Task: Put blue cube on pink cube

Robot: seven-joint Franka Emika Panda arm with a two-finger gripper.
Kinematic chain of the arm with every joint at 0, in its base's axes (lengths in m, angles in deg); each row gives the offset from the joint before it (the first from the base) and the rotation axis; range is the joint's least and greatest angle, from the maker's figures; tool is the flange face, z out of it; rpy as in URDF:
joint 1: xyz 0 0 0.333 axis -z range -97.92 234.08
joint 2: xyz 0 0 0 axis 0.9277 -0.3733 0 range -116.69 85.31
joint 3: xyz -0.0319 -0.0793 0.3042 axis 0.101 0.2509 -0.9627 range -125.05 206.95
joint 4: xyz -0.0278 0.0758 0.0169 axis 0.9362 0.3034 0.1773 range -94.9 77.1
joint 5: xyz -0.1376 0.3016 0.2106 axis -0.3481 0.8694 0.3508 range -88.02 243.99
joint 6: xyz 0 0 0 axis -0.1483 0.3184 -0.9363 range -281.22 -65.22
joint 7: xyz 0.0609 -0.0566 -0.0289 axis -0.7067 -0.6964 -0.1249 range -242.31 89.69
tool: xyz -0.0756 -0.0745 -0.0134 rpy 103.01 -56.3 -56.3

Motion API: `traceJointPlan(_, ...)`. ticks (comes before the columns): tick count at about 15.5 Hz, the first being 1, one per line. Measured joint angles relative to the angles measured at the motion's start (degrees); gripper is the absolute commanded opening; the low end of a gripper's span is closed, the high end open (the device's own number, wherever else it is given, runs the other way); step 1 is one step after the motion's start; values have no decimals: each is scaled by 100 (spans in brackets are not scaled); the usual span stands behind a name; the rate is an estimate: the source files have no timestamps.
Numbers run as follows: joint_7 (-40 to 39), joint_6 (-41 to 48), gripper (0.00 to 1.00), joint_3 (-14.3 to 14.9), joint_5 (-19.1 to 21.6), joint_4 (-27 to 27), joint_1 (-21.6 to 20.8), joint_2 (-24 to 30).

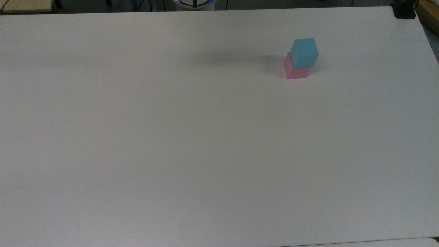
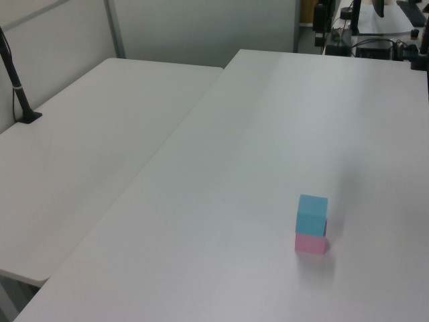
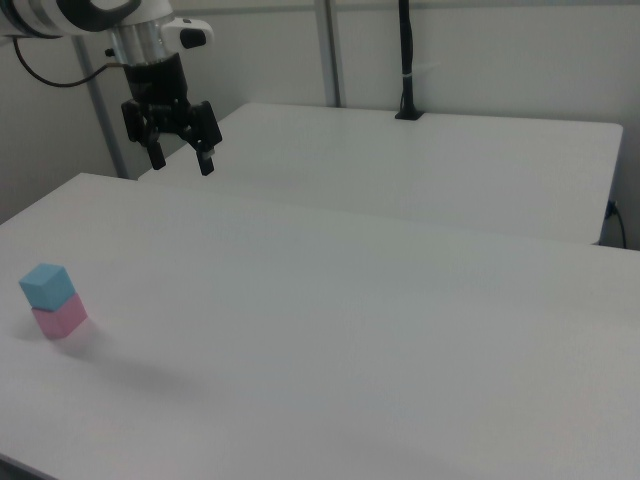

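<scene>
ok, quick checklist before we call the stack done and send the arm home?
1. Blue cube on top of pink cube: ok.
2. Blue cube square with the pink one: ok in the top view.
3. Stack upright, not leaning: ok in the left view.
4. Gripper open, holding nothing: ok.
5. Gripper raised above the table, well apart from the stack: ok in the right view.

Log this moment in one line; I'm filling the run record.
stage: done | blue cube stacked on pink cube | end effector open, raised clear | table
</scene>
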Motion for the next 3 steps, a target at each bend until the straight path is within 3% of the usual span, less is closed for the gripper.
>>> traceJointPlan(3, 0, 57, 100, 0, 0, 0, 17, -14)
